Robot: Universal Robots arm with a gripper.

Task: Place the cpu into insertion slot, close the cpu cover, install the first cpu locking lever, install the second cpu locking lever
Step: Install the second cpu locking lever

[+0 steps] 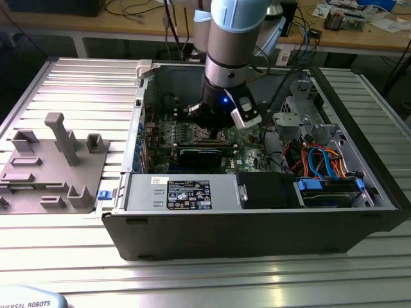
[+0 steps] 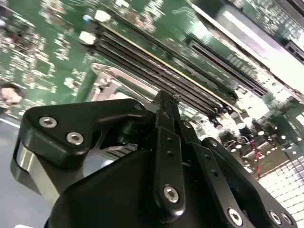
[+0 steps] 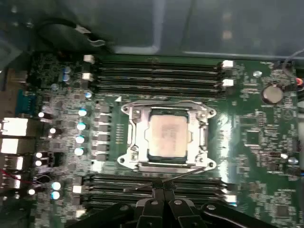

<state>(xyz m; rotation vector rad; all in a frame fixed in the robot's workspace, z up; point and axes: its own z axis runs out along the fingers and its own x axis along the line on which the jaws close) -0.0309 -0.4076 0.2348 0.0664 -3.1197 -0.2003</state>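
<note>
My bench: ribbed aluminium tabletop (image 1: 70, 86); wooden desk (image 1: 96, 24) behind, strewn with cables (image 1: 138, 9) and papers (image 1: 392, 24).

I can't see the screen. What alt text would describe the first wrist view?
A silver-topped cpu sits in the insertion slot of a green motherboard, with the cpu cover closed down around it. Rows of dark memory slots run along both sides of the socket, and the black gripper is near one row.

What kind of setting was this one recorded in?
Probably a robotics or electronics lab bench. An opened computer case lies on a ribbed aluminium table, a grey fixture block beside it, and cluttered wooden workbenches behind. The pincer hangs over the motherboard.
</note>
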